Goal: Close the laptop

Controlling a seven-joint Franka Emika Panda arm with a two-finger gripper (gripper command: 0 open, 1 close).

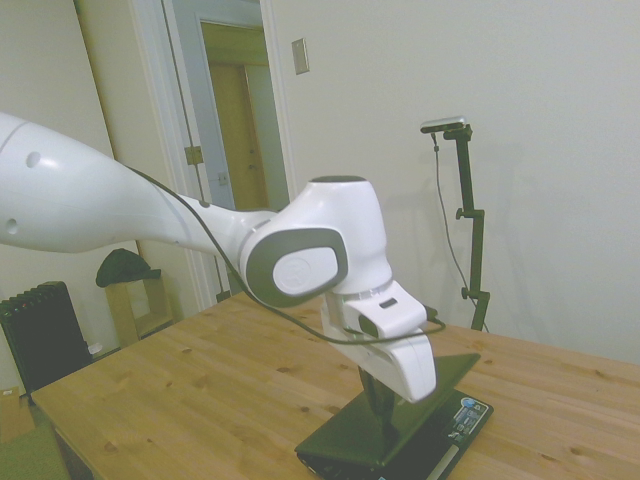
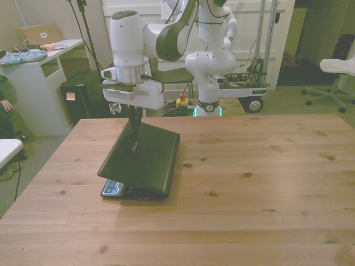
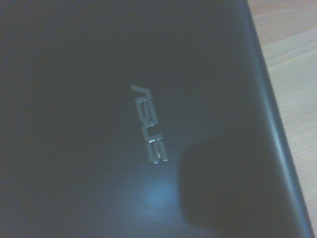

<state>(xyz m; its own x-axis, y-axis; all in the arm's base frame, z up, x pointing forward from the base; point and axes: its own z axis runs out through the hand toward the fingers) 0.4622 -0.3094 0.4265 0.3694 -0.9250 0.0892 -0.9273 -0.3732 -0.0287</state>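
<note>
The laptop (image 2: 145, 160) lies near the front view's left side of the wooden table (image 2: 255, 183), its matte black lid tilted low over the base and not flat on it. A blue-white sticker (image 2: 113, 188) shows on the palm rest under the lid's raised edge. In the side view the laptop (image 1: 340, 436) is at the bottom, right of centre, with its sticker (image 1: 468, 412) visible. My gripper (image 2: 135, 128) points straight down, shut, with its dark tips resting on the lid's back, also seen from the side as the gripper (image 1: 377, 398). The wrist view is filled by the lid (image 3: 89, 99) and its silver logo (image 3: 149, 124).
Behind the table stands a second white robot on a wheeled cart (image 2: 213, 66). A white desk (image 2: 41, 77) is at the front view's left and an office chair (image 2: 338, 66) at its right. A dark radiator (image 1: 45, 335) stands by the wall in the side view.
</note>
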